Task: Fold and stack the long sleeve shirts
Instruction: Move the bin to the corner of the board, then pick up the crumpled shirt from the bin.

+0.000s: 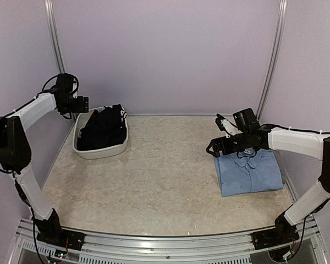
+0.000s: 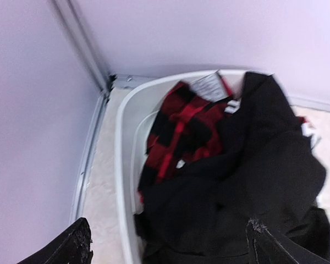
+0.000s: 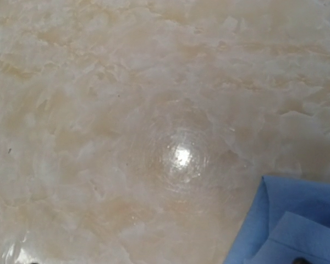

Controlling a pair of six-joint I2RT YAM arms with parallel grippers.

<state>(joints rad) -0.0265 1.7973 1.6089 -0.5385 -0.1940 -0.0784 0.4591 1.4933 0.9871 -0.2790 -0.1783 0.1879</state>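
Left gripper (image 1: 83, 103) hangs over the bin (image 2: 124, 165) at upper left, jaws wide, holding nothing. Best move, I think: drop onto the black shirt (image 2: 253, 181), not the red cloth (image 2: 181, 132), and pinch deep. Right gripper (image 1: 213, 148), jaws wide too, sits by the folded blue shirt (image 1: 247, 171) at right.

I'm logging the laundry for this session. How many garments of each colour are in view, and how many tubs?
Black shirt: 1
Red-and-black checked garment: 1
Light blue shirt: 1
White tub: 1
Total: 4
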